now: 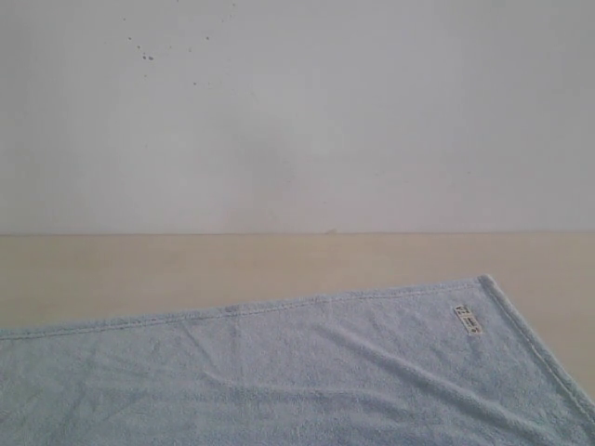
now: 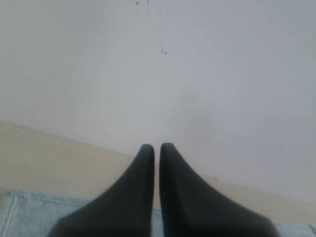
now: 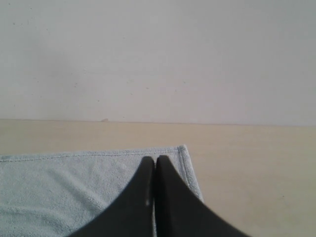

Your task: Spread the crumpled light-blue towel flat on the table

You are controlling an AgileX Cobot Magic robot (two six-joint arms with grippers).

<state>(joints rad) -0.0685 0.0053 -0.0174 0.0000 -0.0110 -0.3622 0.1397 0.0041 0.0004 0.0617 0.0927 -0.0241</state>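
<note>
Exterior view first: nearest to us lies the towel [image 1: 325, 372], opened out in what looks like a single layer on the table [image 1: 186, 260] and filling the lower part of the picture. Only a few shallow creases run diagonally across its pile. We judge the spreading largely done. What may be left is smoothing those ripples and checking the near edge and near corners, which are cut off from us.

Both grippers hang above the cloth. The left gripper [image 2: 156, 148] has its dark fingers pressed together with nothing between them, held up high and pointing level. The right gripper [image 3: 155, 160] is likewise pressed together, pinching nothing that we can see, held up well back from the far right corner.

Farther out, the white printed tag [image 1: 467, 320] sits near that far right corner. The far hem runs across the table, climbing slightly toward the right, so the towel sits a little askew to the table's back edge. We judge its long axis to run left to right along that hem. Beyond it come bare table, then the speckled white wall [image 1: 297, 111].
</note>
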